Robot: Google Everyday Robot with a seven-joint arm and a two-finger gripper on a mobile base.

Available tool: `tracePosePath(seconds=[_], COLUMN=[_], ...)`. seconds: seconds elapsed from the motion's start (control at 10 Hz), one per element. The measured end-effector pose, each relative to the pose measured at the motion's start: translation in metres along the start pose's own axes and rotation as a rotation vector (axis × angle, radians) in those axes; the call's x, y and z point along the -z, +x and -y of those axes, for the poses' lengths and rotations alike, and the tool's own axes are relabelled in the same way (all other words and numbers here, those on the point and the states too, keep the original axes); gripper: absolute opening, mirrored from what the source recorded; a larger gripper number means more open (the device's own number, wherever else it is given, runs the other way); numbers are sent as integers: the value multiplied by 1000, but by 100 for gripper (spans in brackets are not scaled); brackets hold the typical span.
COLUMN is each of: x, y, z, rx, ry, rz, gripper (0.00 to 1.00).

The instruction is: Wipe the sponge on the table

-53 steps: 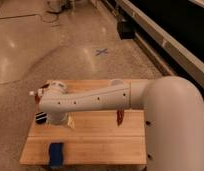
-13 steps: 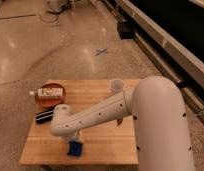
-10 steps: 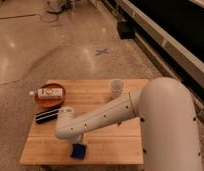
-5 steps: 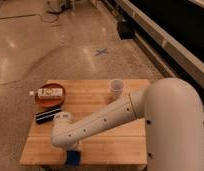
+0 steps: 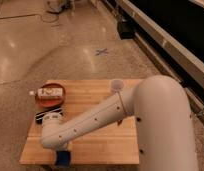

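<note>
The bright-blue sponge (image 5: 63,158) lies at the front-left edge of the light wooden table (image 5: 102,145). My white arm reaches from the right across the tabletop and ends just above the sponge. The gripper (image 5: 61,150) points down onto the sponge and is mostly hidden behind the wrist. Only the sponge's front part shows beneath the arm.
A dark-red bowl (image 5: 50,97) with a white bottle (image 5: 49,92) lying across it stands at the table's back left. A black striped bar (image 5: 41,117) lies beside the wrist. A white cup (image 5: 116,86) stands at the back edge. A blue cross (image 5: 101,51) marks the floor.
The arm came down onto the sponge. Over the last second the wrist and sponge slid left and toward the front edge.
</note>
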Motion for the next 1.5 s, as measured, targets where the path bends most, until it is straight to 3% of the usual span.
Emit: tracePosePath(seconds=[0.4, 0.8, 1.1, 1.5], x=[-9, -11, -11, -21], y=[20, 55, 82, 99], z=[18, 25, 19, -12], rx=[6, -13, -19, -16], ry=[4, -3, -24, -74], rz=[-15, -50, -65, -27], gripper=[0, 0, 0, 0])
